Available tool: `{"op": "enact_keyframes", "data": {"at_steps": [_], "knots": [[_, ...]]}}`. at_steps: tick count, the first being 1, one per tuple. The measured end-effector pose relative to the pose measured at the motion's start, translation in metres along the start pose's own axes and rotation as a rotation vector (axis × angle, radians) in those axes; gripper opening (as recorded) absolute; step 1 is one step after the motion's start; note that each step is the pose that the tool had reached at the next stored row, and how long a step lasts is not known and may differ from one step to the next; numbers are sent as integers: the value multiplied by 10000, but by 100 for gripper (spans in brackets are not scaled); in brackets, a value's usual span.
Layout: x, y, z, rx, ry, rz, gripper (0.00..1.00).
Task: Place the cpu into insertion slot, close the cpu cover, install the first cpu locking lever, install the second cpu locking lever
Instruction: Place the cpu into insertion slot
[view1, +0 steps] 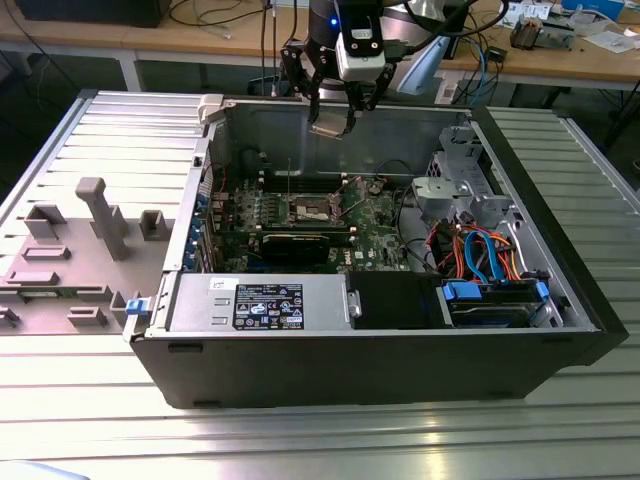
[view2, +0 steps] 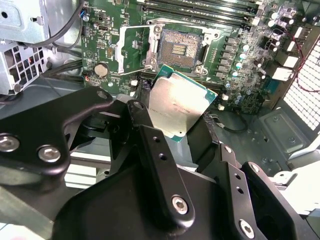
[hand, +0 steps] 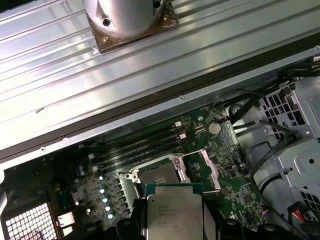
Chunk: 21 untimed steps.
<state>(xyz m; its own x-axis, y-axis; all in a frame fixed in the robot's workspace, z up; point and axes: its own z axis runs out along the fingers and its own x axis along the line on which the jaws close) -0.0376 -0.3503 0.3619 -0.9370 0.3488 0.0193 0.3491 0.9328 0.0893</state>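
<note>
**Tool** (view1: 333, 112): hangs above the far edge of the open computer case (view1: 400, 365), clear of everything inside it. Its black fingers (view2: 150, 137) are drawn in narrow on two opposite edges of the cpu.

**Cpu** (view2: 176, 102): carried in the air between the fingers, with its silvery-grey top showing in both wrist views. It is well above the green motherboard (view1: 375, 225) and touches nothing on it. In the second wrist view it sits tilted.

**Insertion slot** (view2: 179, 48): uncovered, its golden-brown contact field bare. It is set near the middle of the motherboard, just beside the long memory slots (hand: 142, 145).

**Cpu cover** (view2: 131, 50): appears swung open and laid back at one side of the slot, though its hinge is hard to make out.

**Power supply box** (view1: 260, 300): grey with a black label, along the case's near edge.

**Cables** (view1: 480, 250): blue and orange, bundled by the case's near corner at the exterior view's right.

**Desk** (view1: 300, 440): ribbed metal, with the case standing on its middle. Grey fixture blocks (view1: 100, 215) stand toward its edge at the exterior view's left.
</note>
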Motion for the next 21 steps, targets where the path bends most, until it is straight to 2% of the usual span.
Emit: {"op": "enact_keyframes", "data": {"at_steps": [5,13,21], "knots": [[2,-1,4,-4,-17,185,54],[4,-3,16,-18,-83,932,54],[7,-5,24,-29,-131,1469,54]]}}
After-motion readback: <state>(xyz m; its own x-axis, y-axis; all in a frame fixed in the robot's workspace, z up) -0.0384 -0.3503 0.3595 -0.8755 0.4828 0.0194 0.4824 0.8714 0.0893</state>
